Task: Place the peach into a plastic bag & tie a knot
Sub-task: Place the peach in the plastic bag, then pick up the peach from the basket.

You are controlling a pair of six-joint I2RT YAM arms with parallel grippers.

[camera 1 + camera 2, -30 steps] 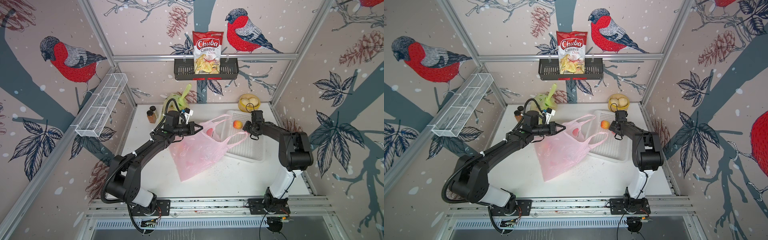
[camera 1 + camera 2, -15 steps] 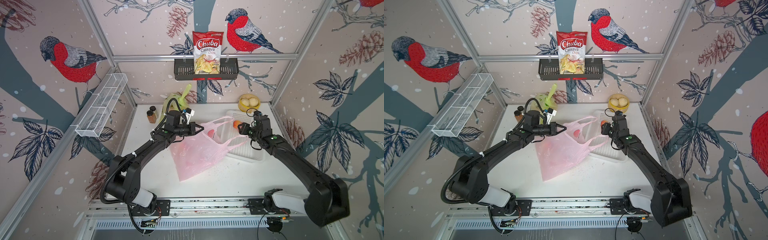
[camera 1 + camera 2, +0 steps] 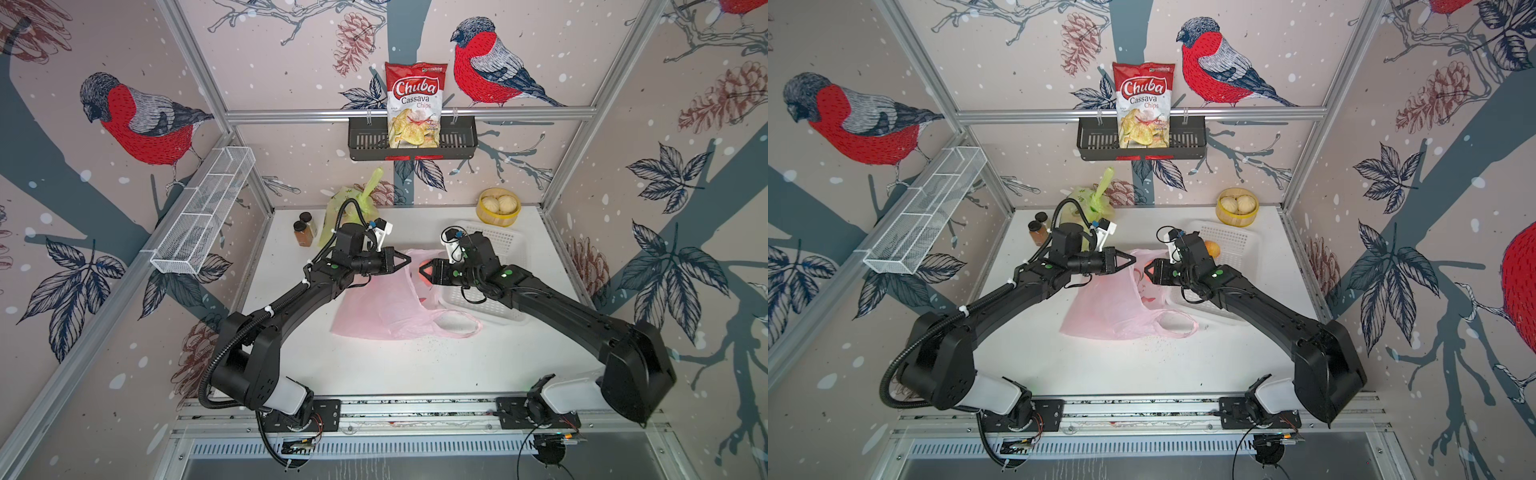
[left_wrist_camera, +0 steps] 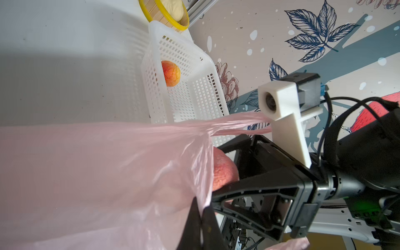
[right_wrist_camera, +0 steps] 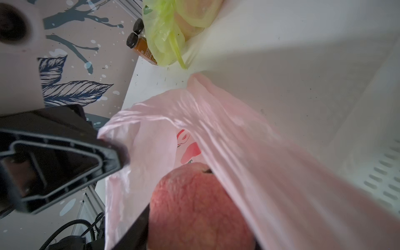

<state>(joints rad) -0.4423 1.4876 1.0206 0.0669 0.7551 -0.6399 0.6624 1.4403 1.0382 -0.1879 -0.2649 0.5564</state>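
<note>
My left claw point(image 3: 408, 261) is clamped on the bag point(image 3: 374, 303) rim. Peach point(image 5: 199, 205) sits between jaws of my right claw point(image 3: 421, 270) at the bag mouth; gripped or loose, cannot tell.

Looks like a lab robot cell to me: aluminium frame point(image 3: 291, 114), bird-print wall panels point(image 3: 141, 129), robot arms point(image 3: 291, 299) bolted to a rail point(image 3: 415, 411).

In a top view, at centre frame, the peach point(image 3: 422, 265) is nearly all hidden between the right gripper point(image 3: 420, 271) and the pink bag point(image 3: 374, 307), so whether the jaws press it cannot be told, while the right wrist view's edge cuts it off.
</note>
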